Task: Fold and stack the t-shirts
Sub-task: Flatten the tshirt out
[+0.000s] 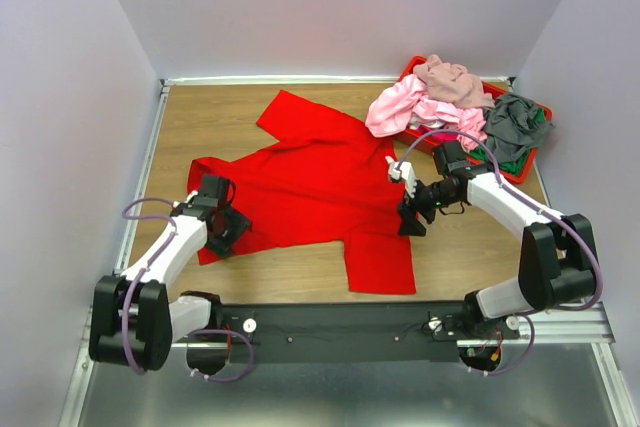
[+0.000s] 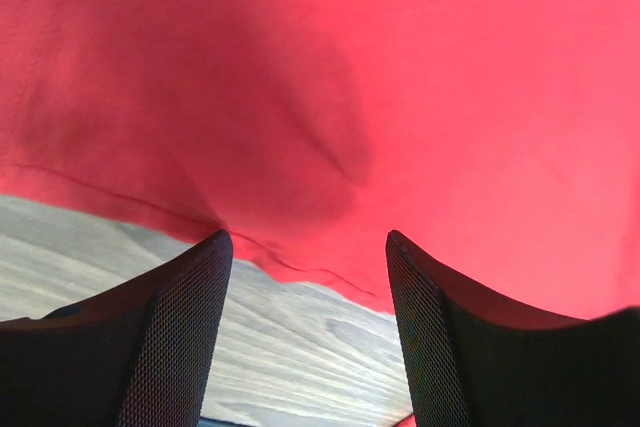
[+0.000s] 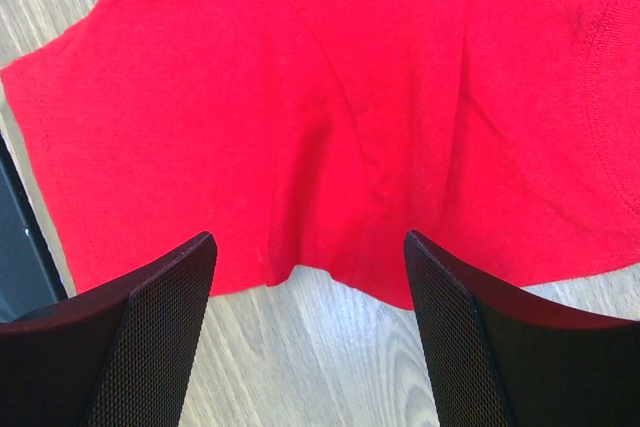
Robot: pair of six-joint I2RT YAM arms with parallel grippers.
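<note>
A bright red t-shirt (image 1: 310, 182) lies spread on the wooden table, one sleeve toward the near edge. My left gripper (image 1: 230, 235) is open at its lower-left hem. In the left wrist view the hem (image 2: 300, 267) runs between the open fingers (image 2: 180, 327) with bare wood below. My right gripper (image 1: 410, 221) is open at the shirt's right side. In the right wrist view the shirt's shoulder edge sits between its open fingers (image 3: 150, 327). Pink (image 1: 400, 107), mauve-beige (image 1: 450, 79) and grey (image 1: 512, 125) t-shirts are heaped at the back right.
A red plastic tray (image 1: 543, 119) at the back right corner holds the heaped shirts, the pink one spilling over its left rim. White walls close the table on three sides. A black rail (image 1: 340, 332) runs along the near edge.
</note>
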